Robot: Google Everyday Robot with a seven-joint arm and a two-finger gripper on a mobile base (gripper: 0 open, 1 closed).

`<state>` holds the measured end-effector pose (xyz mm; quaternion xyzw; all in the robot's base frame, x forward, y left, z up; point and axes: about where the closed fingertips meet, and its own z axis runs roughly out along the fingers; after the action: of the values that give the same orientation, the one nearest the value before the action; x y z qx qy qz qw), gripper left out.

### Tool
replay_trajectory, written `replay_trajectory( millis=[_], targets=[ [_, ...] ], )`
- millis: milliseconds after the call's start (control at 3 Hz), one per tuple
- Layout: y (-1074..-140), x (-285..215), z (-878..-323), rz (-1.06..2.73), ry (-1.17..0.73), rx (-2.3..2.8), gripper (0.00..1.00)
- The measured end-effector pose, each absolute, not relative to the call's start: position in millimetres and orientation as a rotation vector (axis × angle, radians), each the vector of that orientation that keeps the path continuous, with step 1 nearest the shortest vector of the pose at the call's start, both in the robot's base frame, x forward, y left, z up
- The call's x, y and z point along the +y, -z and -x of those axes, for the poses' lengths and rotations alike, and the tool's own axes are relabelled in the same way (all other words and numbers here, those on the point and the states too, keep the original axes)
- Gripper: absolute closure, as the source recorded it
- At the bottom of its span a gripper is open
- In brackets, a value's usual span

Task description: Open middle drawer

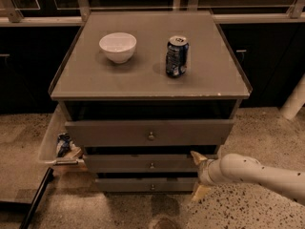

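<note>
Grey flat-fronted middle drawer (124, 163) w/ small round metal knob (152, 165), 6 o'clock in frame, white-armed 2-finger gripper (198, 174) at drawer's 3 o'clock edge, tan fingers spread apart, gripping nothing

Middle drawer (124, 163): we see plain grey, with a small metal knob.
Gripper (199, 174): we spot tan fingers, spread apart, at the right end of the middle drawer's front.
Arm (259, 174): off-white, and we pick out small dark dots.
Bowl (117, 46): we call it white.
Can (177, 56): we read dark blue, with a pale top.
Cabinet top (143, 78): we get matte grey-brown.
Floor (267, 132): we see beige, speckled dark.
</note>
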<state>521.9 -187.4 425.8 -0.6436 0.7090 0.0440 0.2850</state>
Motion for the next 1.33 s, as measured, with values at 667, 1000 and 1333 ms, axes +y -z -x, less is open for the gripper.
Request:
replay_trajectory(
  millis=[667, 1000, 1333],
  targets=[
    [-421.6, -176.8, -556.5, 1.754, -0.06, 1.801, 0.0],
    [-416.8, -169.5, -567.5, 1.756, -0.091, 1.741, 0.0],
    [-404.6, -164.9, -583.4, 1.764, -0.132, 1.683, 0.0]
  ],
)
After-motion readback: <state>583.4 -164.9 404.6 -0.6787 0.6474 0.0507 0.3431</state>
